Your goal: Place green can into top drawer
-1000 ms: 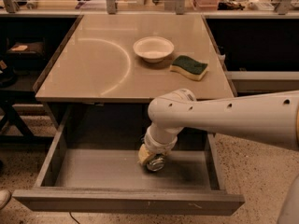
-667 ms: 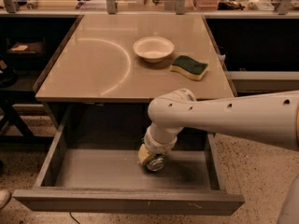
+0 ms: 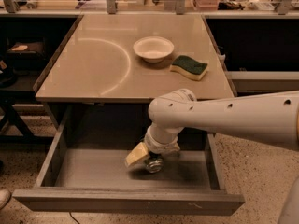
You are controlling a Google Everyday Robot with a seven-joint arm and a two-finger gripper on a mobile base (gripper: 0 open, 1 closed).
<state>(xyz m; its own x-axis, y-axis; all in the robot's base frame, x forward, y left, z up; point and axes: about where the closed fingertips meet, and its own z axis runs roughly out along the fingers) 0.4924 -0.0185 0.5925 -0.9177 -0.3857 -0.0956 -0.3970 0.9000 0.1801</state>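
Observation:
The top drawer (image 3: pixel 56 146) is pulled out wide under the table, its grey front panel (image 3: pixel 126 202) nearest the camera. My gripper (image 3: pixel 144 157) is down inside the drawer at the end of the white arm (image 3: pixel 224 115), just above the grey bottom. The green can (image 3: pixel 153 164) is at the gripper, low over the drawer floor. Only its shiny silver end shows; the rest is hidden by the wrist. I cannot tell whether the can rests on the bottom.
On the tan table top (image 3: pixel 93 64) stand a white bowl (image 3: pixel 153 48) and a green-and-yellow sponge (image 3: pixel 188 67) at the right. The table's front edge overhangs the drawer's back. Dark shelving flanks the table on both sides.
The gripper's pale tip has shifted slightly left inside the drawer. The can's silver end stays at about the same spot. The arm has barely moved.

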